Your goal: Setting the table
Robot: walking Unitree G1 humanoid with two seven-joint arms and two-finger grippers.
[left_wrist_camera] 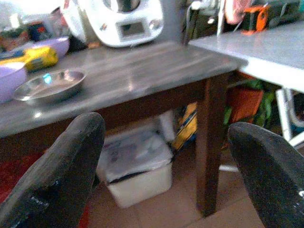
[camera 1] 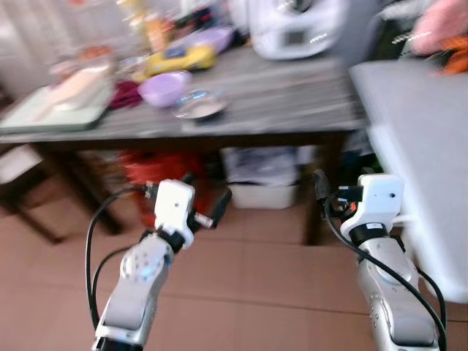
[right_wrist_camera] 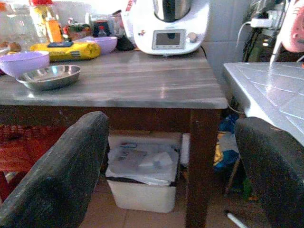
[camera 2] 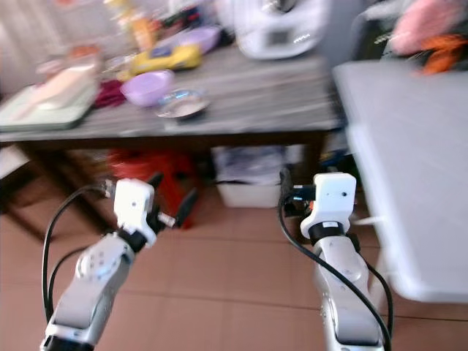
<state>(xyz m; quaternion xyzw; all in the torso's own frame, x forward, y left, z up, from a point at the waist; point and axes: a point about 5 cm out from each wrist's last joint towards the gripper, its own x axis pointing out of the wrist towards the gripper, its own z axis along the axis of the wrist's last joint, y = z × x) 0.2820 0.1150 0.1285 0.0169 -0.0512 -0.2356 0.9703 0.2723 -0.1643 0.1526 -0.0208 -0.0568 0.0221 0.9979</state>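
- wooden surface: carries a steel bowl near its front edge, with a purple bowl just beside it.
- white appliance: at the back of the wooden surface.
- white bin: on the floor under the wooden surface.
- grey table: beside the wooden surface.
- left hand: fingers wide apart, holding nothing, short of the wooden surface.
- right hand: fingers wide apart, holding nothing.

White kitchen machine at back of wooden table. White bin with crumpled paper under it. Red stool alongside. Grey table beside.
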